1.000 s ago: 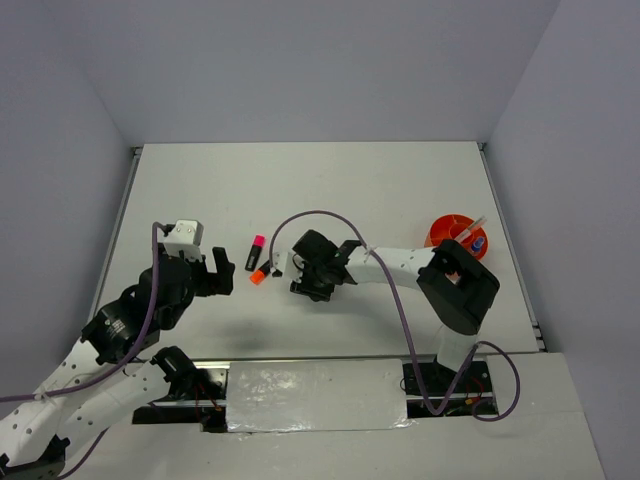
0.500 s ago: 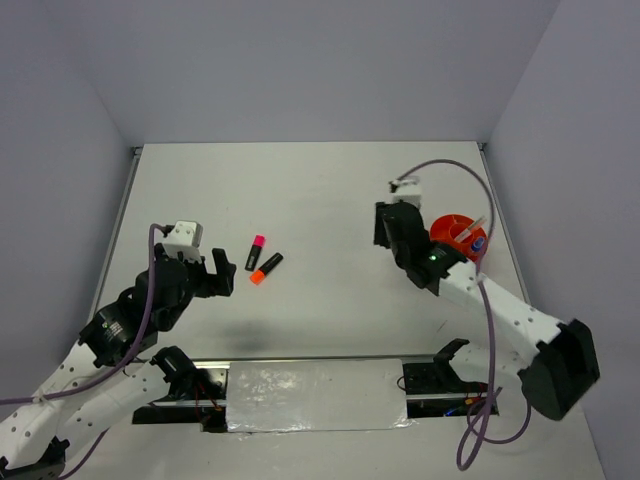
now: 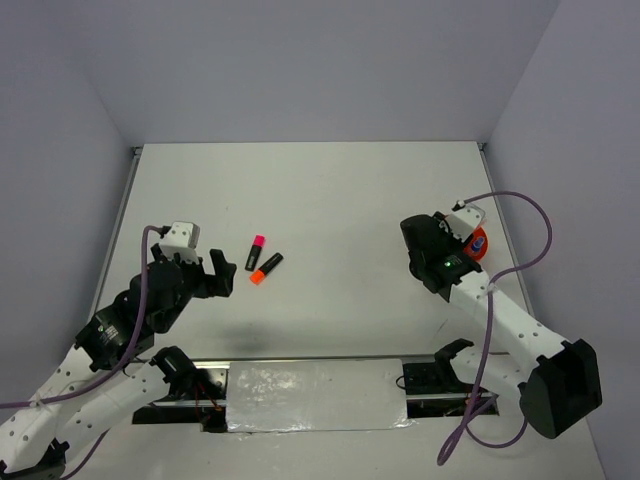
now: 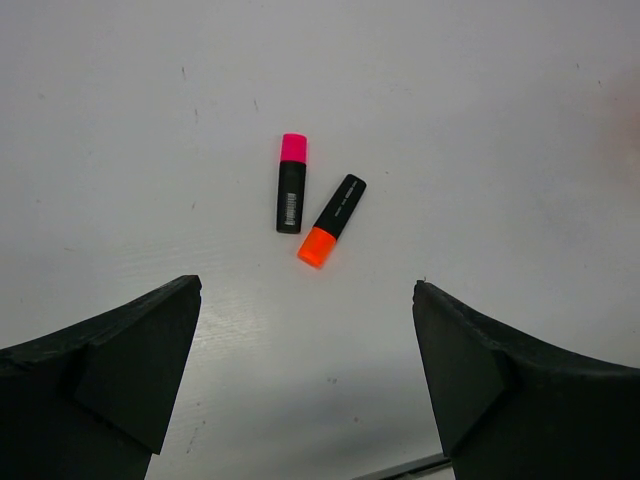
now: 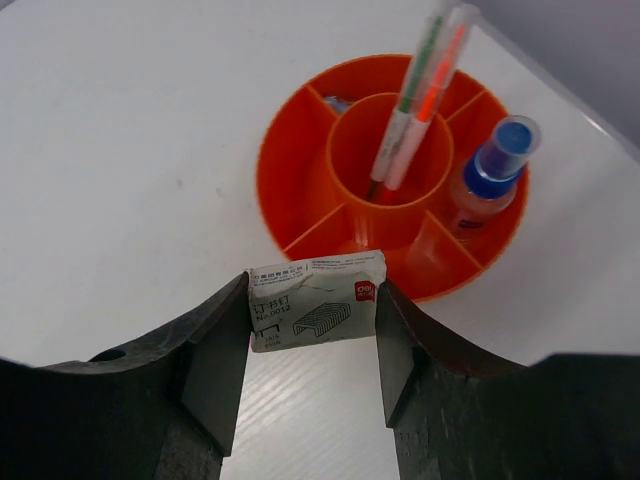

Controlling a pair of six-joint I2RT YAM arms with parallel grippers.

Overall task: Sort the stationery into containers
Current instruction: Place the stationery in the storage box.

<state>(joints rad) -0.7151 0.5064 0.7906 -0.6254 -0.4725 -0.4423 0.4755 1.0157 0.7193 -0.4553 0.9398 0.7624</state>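
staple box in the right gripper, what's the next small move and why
Probably ease the right gripper forward until the white staple box it grips hangs over the empty-looking near compartment of the orange bowl; the box seems just short of the rim.

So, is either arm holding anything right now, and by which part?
The right gripper pinches a small white box by its two opposite ends. The left gripper is open and empty.

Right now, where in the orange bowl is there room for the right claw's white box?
In the right wrist view, the orange bowl's left compartment, between rim and centre cup, looks bare. Crowded: two pens in the centre cup, the blue-capped bottle on the right.
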